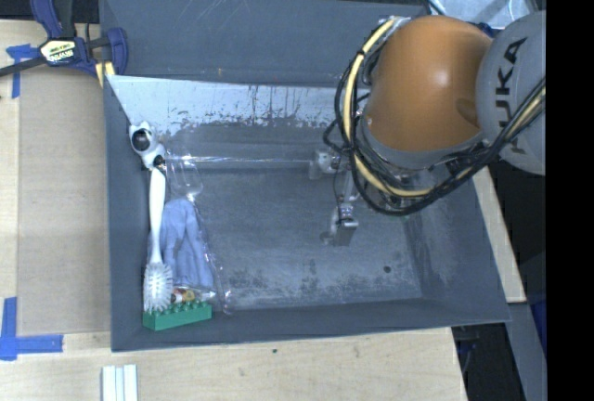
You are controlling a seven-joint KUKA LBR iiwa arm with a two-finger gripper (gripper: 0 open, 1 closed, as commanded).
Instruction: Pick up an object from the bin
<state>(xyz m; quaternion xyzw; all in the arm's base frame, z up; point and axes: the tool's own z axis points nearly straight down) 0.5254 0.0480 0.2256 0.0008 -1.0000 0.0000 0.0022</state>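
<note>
jaws are standing apart with nothing between them, one tip lying toward the back of the bin [232, 28] and the other toward the front. they are hanging low over a bare patch of the grey floor, right of the middle, and they are not closing round any object. the arm is reaching in from the right, and its rounded orange cover [422, 79], ringed by yellow and black cables, is sitting over the wrist and hiding the upper part of the jaws.

the things to pick are lying along the left side of the bin, well apart from the jaws. a white-handled brush [156, 213] is lying lengthwise beside the left wall, its bristles pointing toward the front. a small round black-and-white piece [140, 140] is sitting at its back end; whether this is part of the brush i cannot tell. just to the right of the brush, a clear plastic bag [206, 251] is lying flat, holding a pale blue-grey folded cloth-like item [183, 237]. a green studded brick is lying at the bag's front end, touching the brush's bristles or lying just beside them.

more clear plastic [251, 162] is stretching along the back of the floor from the bag toward the jaws. its right end is coming near the rear tip, though contact between them is too unclear to call.
</note>
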